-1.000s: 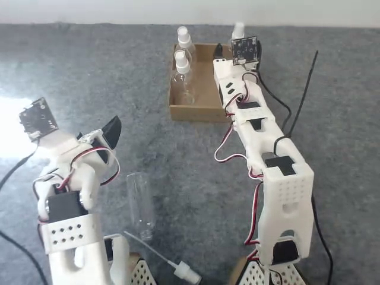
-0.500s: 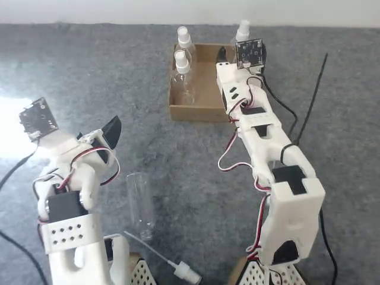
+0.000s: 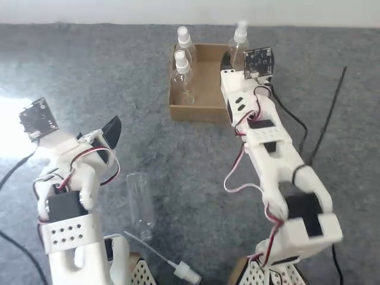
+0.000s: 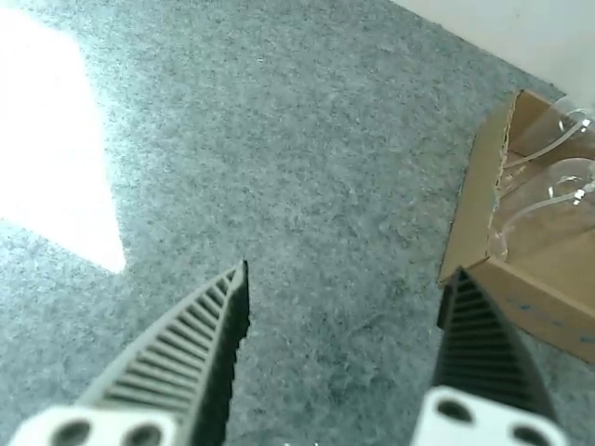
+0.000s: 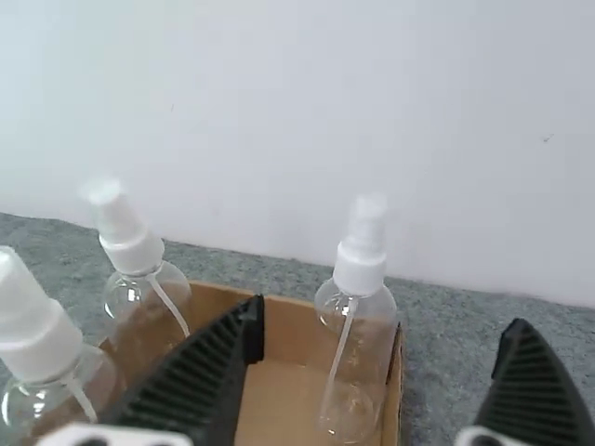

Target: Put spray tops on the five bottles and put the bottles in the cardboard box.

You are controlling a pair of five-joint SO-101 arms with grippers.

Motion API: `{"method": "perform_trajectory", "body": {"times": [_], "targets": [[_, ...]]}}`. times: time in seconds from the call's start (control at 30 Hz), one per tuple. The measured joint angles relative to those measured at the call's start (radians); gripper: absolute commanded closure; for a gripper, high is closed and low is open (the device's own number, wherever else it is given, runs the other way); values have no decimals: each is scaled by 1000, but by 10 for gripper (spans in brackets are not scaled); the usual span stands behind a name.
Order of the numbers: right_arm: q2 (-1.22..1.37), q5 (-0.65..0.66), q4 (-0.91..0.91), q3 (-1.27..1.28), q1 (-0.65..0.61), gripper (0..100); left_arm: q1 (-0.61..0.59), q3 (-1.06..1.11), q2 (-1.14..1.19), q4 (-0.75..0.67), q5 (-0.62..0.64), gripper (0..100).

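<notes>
At the far side of the grey carpet (image 3: 89, 71) sits the box (image 3: 193, 113), open side up. Three capped bottles (image 3: 183, 74) stand upright in it. Two are close together along its left wall, and the corner bottle (image 3: 240, 37) is at the far right.

The right arm stretches out to the box. The right gripper (image 5: 383, 321) hangs at the box's right side with its jaws wide apart and nothing between them. From its wrist, the corner bottle (image 5: 358, 344) stands just beyond the jaws, against a white wall (image 5: 372, 93).

The left gripper (image 4: 350, 276) hovers over bare carpet at the near left, well apart from the box (image 4: 479, 214). Its fingers are spread and it is empty.

Between the two arm bases, a bare bottle (image 3: 140, 205) lies on its side with no top, just right of the left arm. A loose spray top (image 3: 185, 272) lies nearer the bases. Its thin tube runs toward the bare bottle's near end, though I cannot tell if they touch.
</notes>
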Motion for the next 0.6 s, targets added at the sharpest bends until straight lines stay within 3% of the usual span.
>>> {"method": "perform_trajectory", "body": {"times": [0.17,0.6], "targets": [[-189,0,121,94,0,652,0,0,0,0,0,695],[-672,-83,968,100,15,652,2,12,0,0,0,695]]}}
